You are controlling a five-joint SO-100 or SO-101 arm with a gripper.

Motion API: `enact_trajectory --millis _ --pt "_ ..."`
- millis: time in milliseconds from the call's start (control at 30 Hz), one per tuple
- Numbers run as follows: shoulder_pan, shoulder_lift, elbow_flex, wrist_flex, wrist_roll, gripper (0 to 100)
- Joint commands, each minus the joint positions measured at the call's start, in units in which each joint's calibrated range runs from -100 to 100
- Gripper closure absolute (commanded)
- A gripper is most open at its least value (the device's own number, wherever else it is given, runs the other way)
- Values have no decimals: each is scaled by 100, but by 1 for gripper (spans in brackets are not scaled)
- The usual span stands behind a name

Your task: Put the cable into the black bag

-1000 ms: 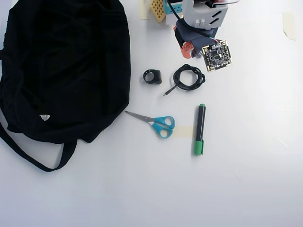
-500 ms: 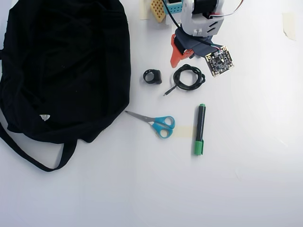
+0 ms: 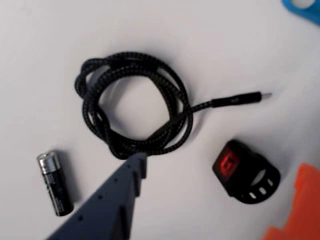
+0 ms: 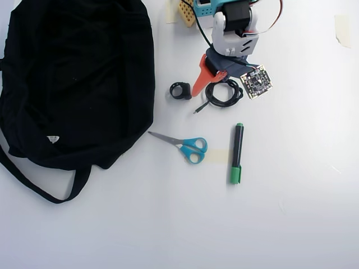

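Note:
The black braided cable (image 3: 135,105) lies coiled on the white table, its plug end (image 3: 240,99) stretched out to the right in the wrist view. It also shows in the overhead view (image 4: 224,93), just below the arm. My gripper (image 3: 220,167) is open and empty. Its blue finger (image 3: 122,195) has its tip at the coil's near edge, and its orange finger (image 3: 300,210) is far to the right. The black bag (image 4: 73,78) lies flat at the left of the overhead view, well apart from my gripper (image 4: 205,89).
A black ring-shaped device with a red face (image 3: 240,170) lies between the fingers, also seen in the overhead view (image 4: 180,90). A battery (image 3: 55,182) lies left of the blue finger. Blue-handled scissors (image 4: 188,147) and a green marker (image 4: 236,152) lie lower down.

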Motion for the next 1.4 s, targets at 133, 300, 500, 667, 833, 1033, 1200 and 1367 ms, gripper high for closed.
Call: enact_trajectory --millis 133,300,500,667,833,1033,1200,1367 --pt "13 146 -29 -215 -74 62" --pt "-17 486 -263 -223 -105 62" --pt "-152 743 -353 -223 -351 62" --pt "-204 934 -353 -430 -399 62" --pt "-204 1167 -353 -697 -488 62" --pt "-189 1357 -344 -706 -629 62" --pt "-189 1357 -335 -706 -687 62" --pt "-211 1357 -344 -706 -703 62"
